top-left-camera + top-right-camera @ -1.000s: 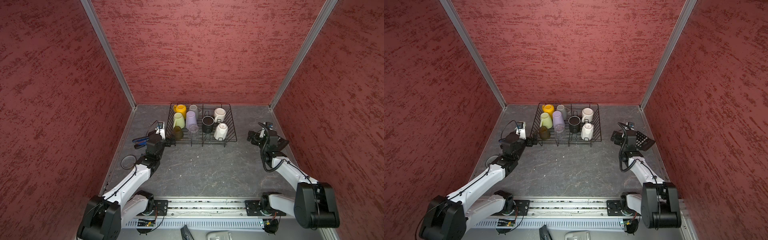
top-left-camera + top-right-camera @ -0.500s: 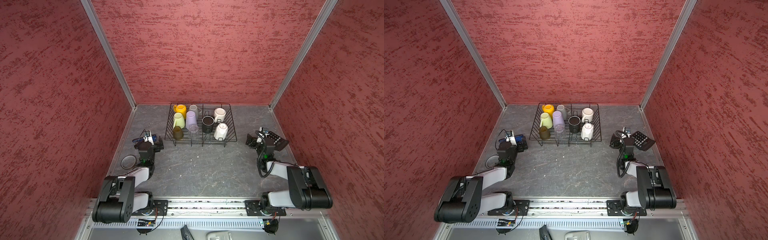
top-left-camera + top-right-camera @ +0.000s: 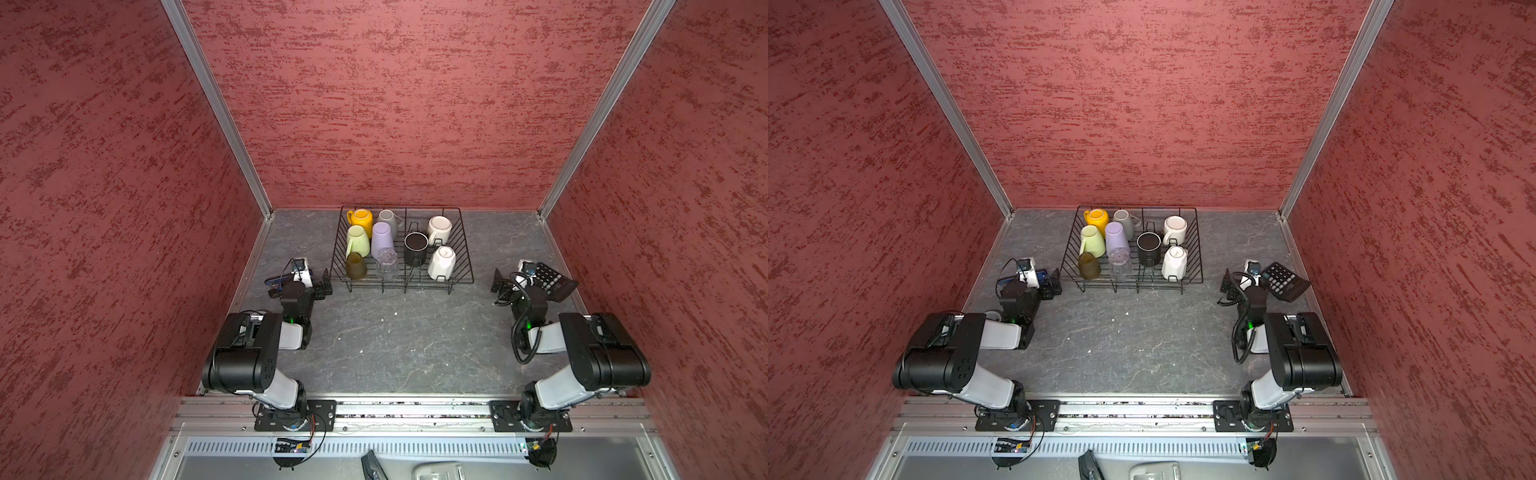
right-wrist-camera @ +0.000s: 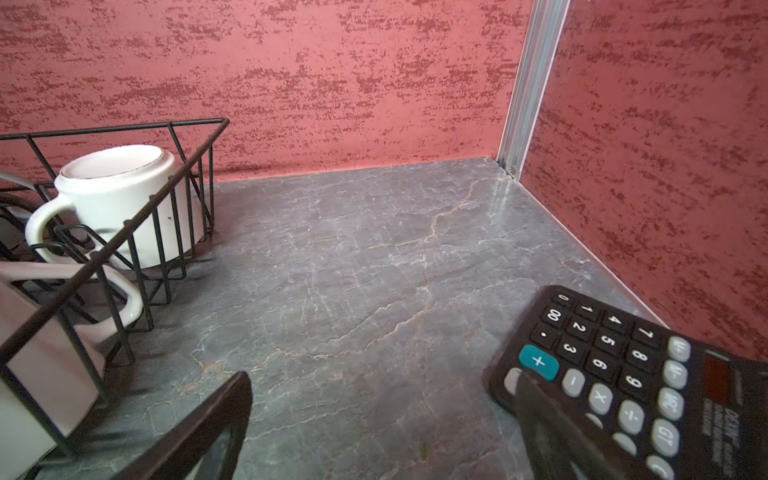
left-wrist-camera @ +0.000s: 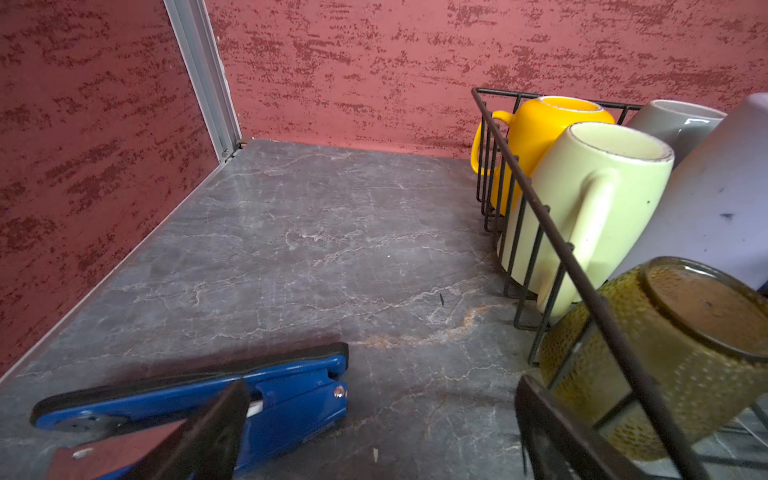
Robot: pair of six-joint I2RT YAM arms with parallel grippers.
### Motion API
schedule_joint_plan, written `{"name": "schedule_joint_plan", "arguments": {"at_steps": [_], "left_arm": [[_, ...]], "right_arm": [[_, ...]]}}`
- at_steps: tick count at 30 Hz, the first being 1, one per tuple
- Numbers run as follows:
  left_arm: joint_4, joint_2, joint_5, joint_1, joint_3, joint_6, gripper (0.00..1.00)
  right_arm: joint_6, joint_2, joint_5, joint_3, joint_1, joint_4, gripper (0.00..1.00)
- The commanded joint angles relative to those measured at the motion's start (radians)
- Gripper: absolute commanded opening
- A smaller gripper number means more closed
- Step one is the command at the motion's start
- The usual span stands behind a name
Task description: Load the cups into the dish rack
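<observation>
We are looking at the dish rack [image 3: 467,249], a black wire basket with flared sides, which is standing at the far end of the grey marbled table [image 3: 395,340]. All nine cups [image 3: 1148,247] are sitting inside it. Down its left part the yellow mug [image 3: 360,219], the pale green mug [image 3: 358,241] and the olive-brown glass [image 3: 356,266] are lining up from back to front. Beside them the grey mug [image 3: 387,218], the lilac tumbler [image 3: 382,235] and the clear glass [image 3: 386,262] are doing the same. Toward the right the black mug [image 3: 415,247], the white mug [image 3: 439,228] and the white faceted mug [image 3: 441,262] are resting. In the wrist views the yellow, green, olive and white ones are showing their bases upward.

The left gripper [image 5: 374,436] is hanging spread wide and empty, low beside the rack's near left corner. The right gripper [image 4: 382,440] is spread and empty too, between the rack and the calculator [image 4: 623,365].

The clear glass is barely showing against the wires. We are not managing to tell which way up the black mug is standing. The left wrist view is cutting off the lilac tumbler and the grey mug, and a finger is covering part of a blue hand tool [image 5: 187,399]. The right wrist view is cropping and blurring the faceted mug, while a finger is hiding the calculator's near corner.
</observation>
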Motion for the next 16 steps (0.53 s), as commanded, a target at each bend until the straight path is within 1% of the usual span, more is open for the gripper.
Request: {"name": "schedule_joint_plan", "arguments": {"at_steps": [1,2,13,16], "left_arm": [[0.008,0.009,-0.032,-0.007,0.038,0.009,1.00],[-0.059,-0.003,-0.049,-0.004,0.061,-0.005,1.00],[-0.053,0.004,-0.057,0.001,0.068,-0.016,1.00],[-0.056,0.004,-0.058,0.002,0.068,-0.017,1.00]], "right_arm": [[-0.008,-0.006,0.029,0.007,-0.005,0.065,0.99],[-0.008,-0.004,0.030,0.007,-0.005,0.066,0.99],[-0.008,-0.003,0.027,0.013,-0.006,0.057,0.99],[-0.009,-0.005,0.028,-0.004,-0.005,0.087,0.99]]}}
